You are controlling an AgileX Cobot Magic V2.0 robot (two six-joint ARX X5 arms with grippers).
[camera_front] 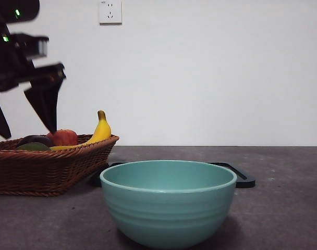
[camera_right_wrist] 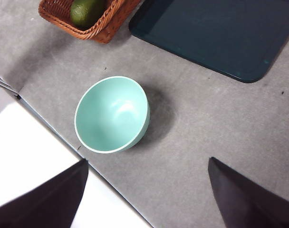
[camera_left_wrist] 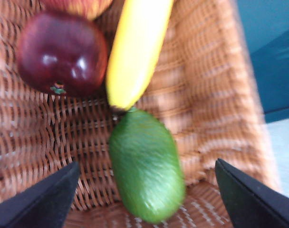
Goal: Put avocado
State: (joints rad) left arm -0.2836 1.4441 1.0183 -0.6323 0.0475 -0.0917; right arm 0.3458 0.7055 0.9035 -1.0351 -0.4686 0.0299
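The grey worktop (camera_right_wrist: 197,137) carries a brown woven wicker basket (camera_left_wrist: 206,95) beneath the left hand (camera_left_wrist: 144,199), whose jaws are spread wide. Just ahead of them, between the jaws, the dark green bumpy oval avocado (camera_left_wrist: 147,166) lies in the basket, touching the yellow banana (camera_left_wrist: 135,52). The right hand (camera_right_wrist: 144,199), also spread, hangs high to the right of the pale green bowl (camera_right_wrist: 113,114).
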